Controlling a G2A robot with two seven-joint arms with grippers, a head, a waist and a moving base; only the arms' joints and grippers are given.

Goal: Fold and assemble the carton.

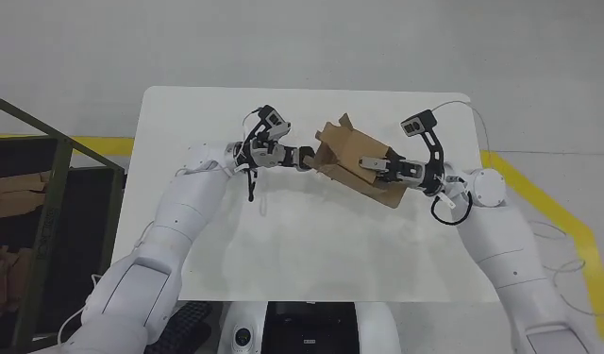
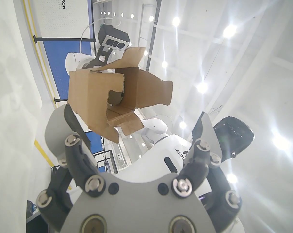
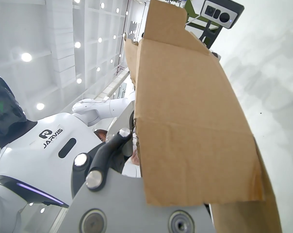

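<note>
Grips carton (image 1: 354, 160) with right gripper (image 1: 377, 165), just right of centre in the top view, over the middle of the white counter (image 1: 236, 260). Carton hangs above the counter. Lies slantwise, from centre frame down toward the right; brown, part folded, flaps (image 1: 335, 127) standing out at the upper left end.

In the right wrist view, presses one of the fingers (image 3: 123, 134) against the edge of a carton (image 3: 185, 122) wall at lower centre; other finger hidden behind cardboard, wall clamped between.

Holds left gripper (image 1: 304, 158) just beside the carton's left end, at centre frame. In the left wrist view, left gripper (image 2: 134, 112) with fingers (image 2: 71, 122) spread wide at lower left and lower right, grasping nothing. Carton (image 2: 95, 98) in mid-frame beyond them, open end toward the camera, lower corner near the lower-left finger; cannot tell whether touching.
</note>
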